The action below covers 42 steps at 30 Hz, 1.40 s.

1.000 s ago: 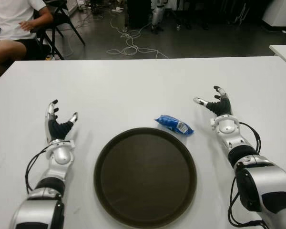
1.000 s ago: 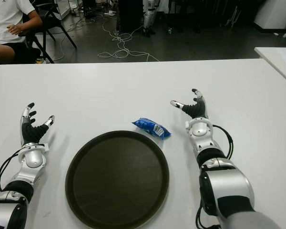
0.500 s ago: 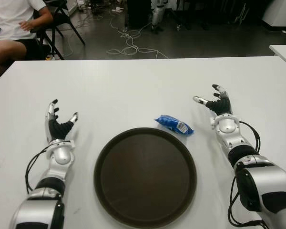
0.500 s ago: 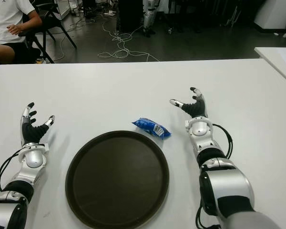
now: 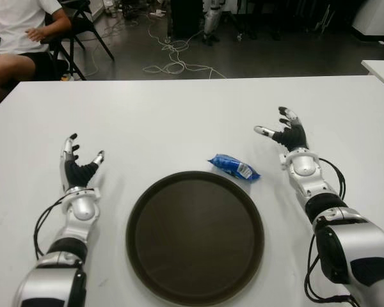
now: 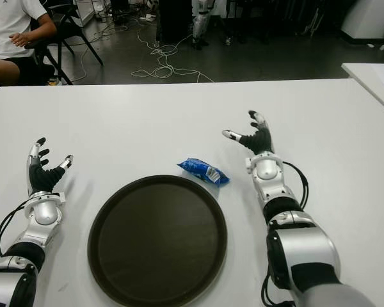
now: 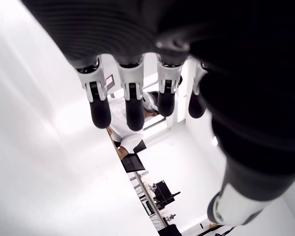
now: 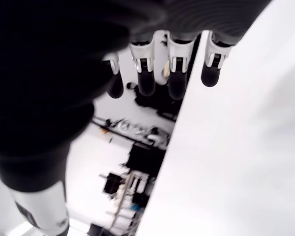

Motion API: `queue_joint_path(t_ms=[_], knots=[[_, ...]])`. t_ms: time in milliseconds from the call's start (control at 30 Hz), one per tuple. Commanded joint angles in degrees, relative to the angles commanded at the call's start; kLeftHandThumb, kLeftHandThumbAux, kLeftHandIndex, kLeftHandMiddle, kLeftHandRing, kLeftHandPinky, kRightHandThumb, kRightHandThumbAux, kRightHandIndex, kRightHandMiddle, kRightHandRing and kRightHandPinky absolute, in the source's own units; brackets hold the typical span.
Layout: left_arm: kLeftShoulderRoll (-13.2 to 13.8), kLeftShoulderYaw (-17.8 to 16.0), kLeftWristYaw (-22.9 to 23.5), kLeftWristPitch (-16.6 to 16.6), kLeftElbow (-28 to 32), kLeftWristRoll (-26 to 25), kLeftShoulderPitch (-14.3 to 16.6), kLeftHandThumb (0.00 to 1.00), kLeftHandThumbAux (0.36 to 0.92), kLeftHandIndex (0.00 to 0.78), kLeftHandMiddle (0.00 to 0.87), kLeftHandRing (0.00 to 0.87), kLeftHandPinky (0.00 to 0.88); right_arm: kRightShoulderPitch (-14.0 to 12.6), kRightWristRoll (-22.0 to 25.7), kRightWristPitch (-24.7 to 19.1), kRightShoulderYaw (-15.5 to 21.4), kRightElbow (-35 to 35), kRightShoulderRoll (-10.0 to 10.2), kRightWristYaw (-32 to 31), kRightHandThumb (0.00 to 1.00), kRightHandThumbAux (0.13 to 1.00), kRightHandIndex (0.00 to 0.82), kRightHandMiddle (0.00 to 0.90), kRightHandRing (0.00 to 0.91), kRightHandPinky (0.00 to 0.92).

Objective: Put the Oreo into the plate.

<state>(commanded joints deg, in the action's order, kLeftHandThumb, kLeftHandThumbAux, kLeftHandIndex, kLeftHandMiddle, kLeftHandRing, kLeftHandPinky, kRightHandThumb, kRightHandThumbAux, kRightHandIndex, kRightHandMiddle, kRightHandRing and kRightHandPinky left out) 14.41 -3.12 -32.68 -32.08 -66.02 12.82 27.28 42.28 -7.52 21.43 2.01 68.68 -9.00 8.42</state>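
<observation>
A blue Oreo packet [image 5: 233,167] lies on the white table [image 5: 179,121], just past the far right rim of a round dark brown plate [image 5: 195,237]. My right hand [image 5: 283,132] hovers to the right of the packet and a little beyond it, fingers [image 8: 146,73] spread and holding nothing. Left of the plate, my left hand [image 5: 77,161] is idle with its fingers [image 7: 132,103] spread, also empty. Neither hand touches the packet or the plate.
A seated person in a white shirt [image 5: 16,25] is beyond the table's far left corner, next to a black chair [image 5: 83,19]. Cables [image 5: 173,61] trail on the dark floor behind. Another white table's corner [image 5: 381,67] shows at the far right.
My right hand has shifted a little to the left and farther away, toward the packet's side. The left hand, the packet and the plate have not moved.
</observation>
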Motion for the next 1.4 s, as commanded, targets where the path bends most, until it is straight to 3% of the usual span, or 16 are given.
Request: queue_joint_path(t_ms=[333, 1067, 1400], knots=[[0.0, 0.3, -0.3, -0.1, -0.1, 0.3, 0.0, 0.312, 0.770, 0.132, 0.132, 0.152, 0.207, -0.8, 3.1, 2.8, 1.6, -1.6, -0.1, -7.9, 0.000, 0.803, 0.089, 0.108, 0.065, 0.011], [-0.1, 0.3, -0.2, -0.2, -0.2, 0.3, 0.0, 0.299, 0.765, 0.123, 0.117, 0.132, 0.176, -2.5, 5.2, 6.0, 2.2, -5.6, 0.7, -13.5, 0.000, 0.827, 0.076, 0.101, 0.068, 0.050], [-0.2, 0.2, 0.0, 0.1, -0.1, 0.0, 0.1, 0.278, 0.765, 0.116, 0.117, 0.133, 0.181, -6.1, 6.1, 5.4, 1.4, -14.0, 1.3, -16.8, 0.000, 0.776, 0.070, 0.094, 0.065, 0.044]])
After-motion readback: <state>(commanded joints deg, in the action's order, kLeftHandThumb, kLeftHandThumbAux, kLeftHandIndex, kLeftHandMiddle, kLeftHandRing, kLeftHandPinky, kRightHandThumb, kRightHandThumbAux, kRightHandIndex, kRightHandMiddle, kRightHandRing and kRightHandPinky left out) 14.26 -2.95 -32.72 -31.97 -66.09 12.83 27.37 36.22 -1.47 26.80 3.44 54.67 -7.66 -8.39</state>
